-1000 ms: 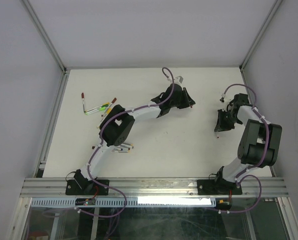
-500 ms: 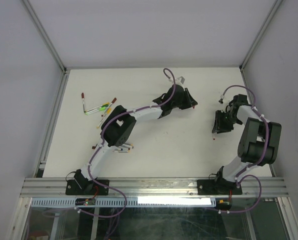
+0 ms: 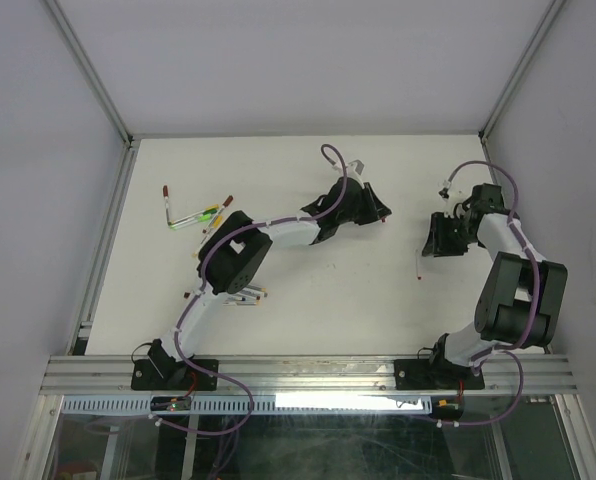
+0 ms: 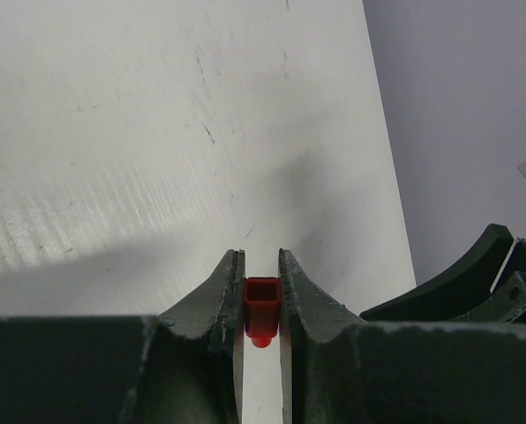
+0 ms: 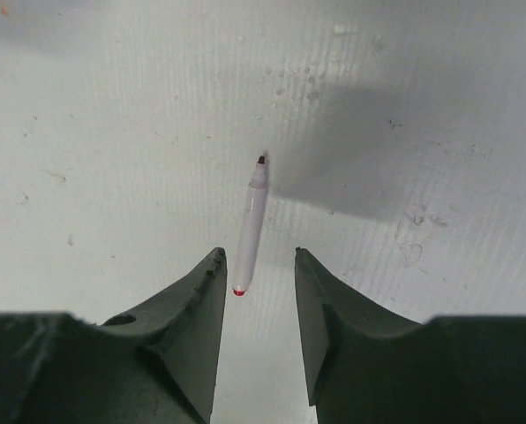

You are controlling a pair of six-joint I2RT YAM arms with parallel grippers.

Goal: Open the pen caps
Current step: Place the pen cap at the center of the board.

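Close to the bases, a few pens (image 3: 246, 294) lie on the table (image 3: 328, 300), partly under the left arm (image 3: 233, 255). Further out, the right gripper (image 5: 259, 256) hangs with its jaws apart, gripping nothing. An uncapped pen (image 5: 250, 221) with a red end lies on the surface below the gap, touching neither finger. Beyond that, the left gripper (image 4: 260, 263) is clenched on a red cap (image 4: 262, 305). Another bunch of pens (image 3: 200, 215) lies far left.
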